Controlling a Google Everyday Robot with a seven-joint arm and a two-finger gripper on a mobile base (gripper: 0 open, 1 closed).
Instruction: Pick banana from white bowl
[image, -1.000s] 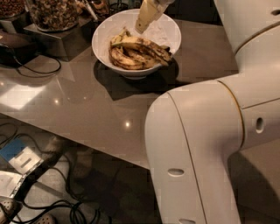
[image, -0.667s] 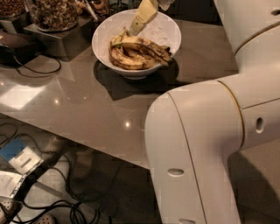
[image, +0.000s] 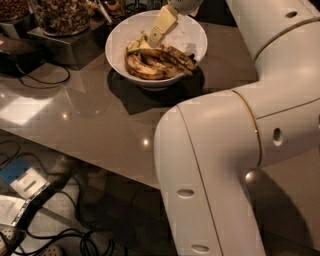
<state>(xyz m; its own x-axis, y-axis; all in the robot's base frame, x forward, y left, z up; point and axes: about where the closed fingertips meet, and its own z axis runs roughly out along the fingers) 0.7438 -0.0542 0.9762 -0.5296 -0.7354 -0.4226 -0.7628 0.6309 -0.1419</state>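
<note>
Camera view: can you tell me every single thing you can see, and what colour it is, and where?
white bowl: one, glossy white, at the far side of the table.
banana peels: a few, yellow with brown-black blotches, lying in the white bowl.
glass jars of nuts: at least two, clear with brown nuts, top left.
metal stand: one, dark grey, under the jars.
table: one, shiny grey-brown, under the bowl and the stand.
cables: several, black, on the floor at bottom left.
flat object: one, blue and white, on the floor at left; what it is cannot be told.
robot arm: one, white, filling the right side.
gripper: one, cream, reaching down into the bowl at the banana peels.
</note>
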